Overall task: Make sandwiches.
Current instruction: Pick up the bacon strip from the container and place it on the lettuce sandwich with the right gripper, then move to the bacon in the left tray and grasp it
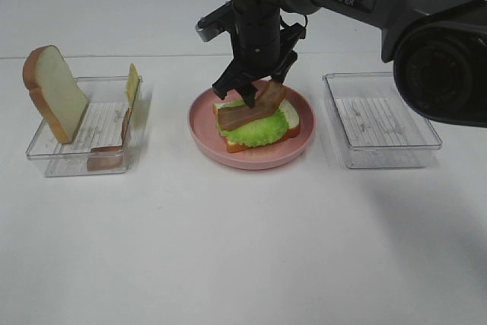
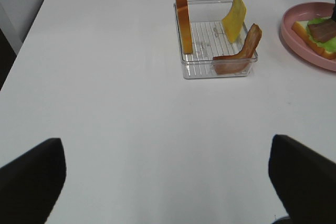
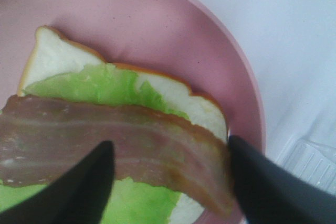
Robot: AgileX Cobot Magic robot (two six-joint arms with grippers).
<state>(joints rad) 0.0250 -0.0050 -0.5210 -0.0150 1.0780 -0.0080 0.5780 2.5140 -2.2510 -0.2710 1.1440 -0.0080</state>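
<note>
**Bacon on; cheese, top slice left**

The white table [image 1: 228, 249] carries the round pink plate [image 1: 251, 161] beneath my right gripper [image 1: 261, 90], jaws released: square white bread slice [image 1: 293, 119], ruffled green lettuce [image 1: 255, 133], brown bacon strip [image 1: 247, 114] between them. Well aside, second bread slice [image 1: 55, 93] and thin yellow cheese [image 1: 132, 83] wait. My left gripper [image 2: 167, 142] gapes, empty.
</note>
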